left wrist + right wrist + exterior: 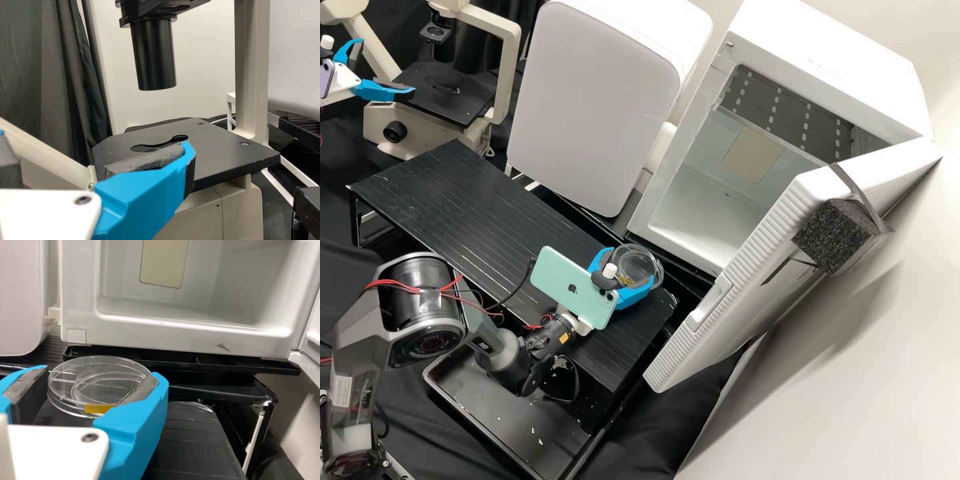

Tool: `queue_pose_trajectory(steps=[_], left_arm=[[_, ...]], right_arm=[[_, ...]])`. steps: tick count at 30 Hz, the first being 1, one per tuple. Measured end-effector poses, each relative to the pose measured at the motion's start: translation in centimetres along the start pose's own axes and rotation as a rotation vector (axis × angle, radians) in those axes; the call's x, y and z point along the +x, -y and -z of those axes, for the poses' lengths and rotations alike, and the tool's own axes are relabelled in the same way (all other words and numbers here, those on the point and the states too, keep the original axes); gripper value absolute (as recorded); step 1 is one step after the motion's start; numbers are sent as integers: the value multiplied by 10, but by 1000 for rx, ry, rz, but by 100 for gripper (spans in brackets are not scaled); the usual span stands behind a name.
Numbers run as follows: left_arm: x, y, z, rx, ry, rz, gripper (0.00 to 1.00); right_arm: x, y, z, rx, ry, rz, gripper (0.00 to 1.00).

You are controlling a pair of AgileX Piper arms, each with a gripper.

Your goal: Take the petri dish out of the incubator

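The right gripper's (633, 265) fingers grasp one petri dish (110, 371) outside the incubator (827, 53), above the black shelf (473, 200). Its open door (747, 267) stands to one side, and the pale cabinet (587, 100) to the other. The left gripper's (387, 65) two fingers are spread by one microscope (252, 60). The right wrist view shows a yellow strip (99, 408) at the dish; the high view, one dark foam block (832, 235) on the door.

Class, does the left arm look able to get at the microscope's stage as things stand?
Probably yes: the left gripper is close by the stage, its fingers apart, and nothing seems to block the way.
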Motion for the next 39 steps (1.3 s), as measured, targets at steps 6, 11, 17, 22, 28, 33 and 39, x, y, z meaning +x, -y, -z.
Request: queue_pose_trajectory(steps=[6,11,17,22,28,33,39], left_arm=[[0,0,0,0,0,0,100],[0,0,0,0,0,0,100],[0,0,0,0,0,0,100],[0,0,0,0,0,0,100],[0,0,0,0,0,0,100],[0,0,0,0,0,0,100],[0,0,0,0,0,0,100]], right_arm=[[-1,-2,-3,0,10,-9,0],[-1,-2,-4,3,14,-10,0],[-1,0,-5,6,16,-7,100],[-1,0,-5,6,16,-7,100],[-1,-1,-6,7,18,-8,100],[-2,-2,-7,18,20,-7,100],[-4,-4,-9,23,27,-12,100]])
